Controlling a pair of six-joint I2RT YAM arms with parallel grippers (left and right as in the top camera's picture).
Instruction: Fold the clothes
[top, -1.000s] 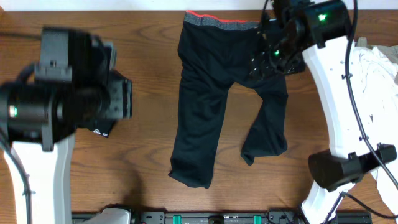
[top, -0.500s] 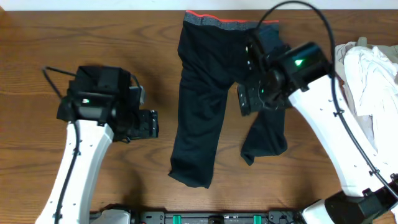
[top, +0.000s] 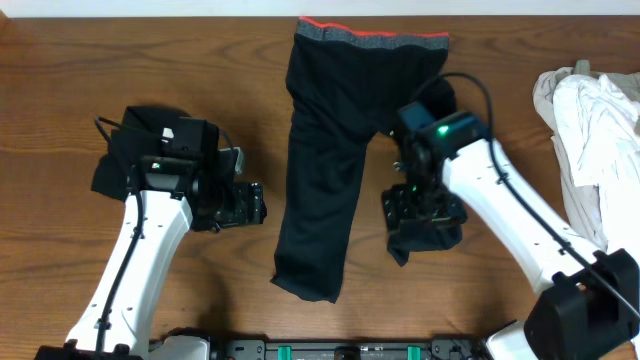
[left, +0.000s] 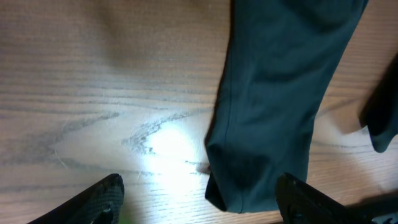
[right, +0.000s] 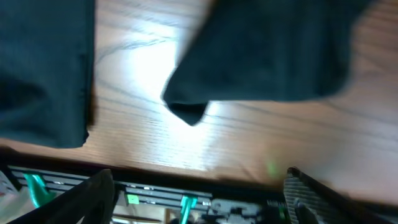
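The black trousers (top: 330, 150) lie flat on the wooden table, grey waistband with a red-orange edge (top: 370, 36) at the far side, two legs pointing to the near edge. The left leg's cuff shows in the left wrist view (left: 261, 180). The right leg's crumpled end shows in the right wrist view (right: 261, 62). My left gripper (top: 247, 207) hovers open left of the left leg's lower part, fingers spread (left: 199, 202). My right gripper (top: 420, 212) hangs open above the right leg's end, fingers spread (right: 199, 199). Neither holds anything.
A small black folded garment with a white tag (top: 150, 140) lies at the left, partly under my left arm. A pile of white cloth (top: 590, 140) lies at the right edge. A black rail (right: 186, 202) runs along the table's near edge.
Both arms have swung down and inward toward the near part of the table. My left gripper came to the left leg's side; my right gripper moved from the waistband down to the right leg's end.
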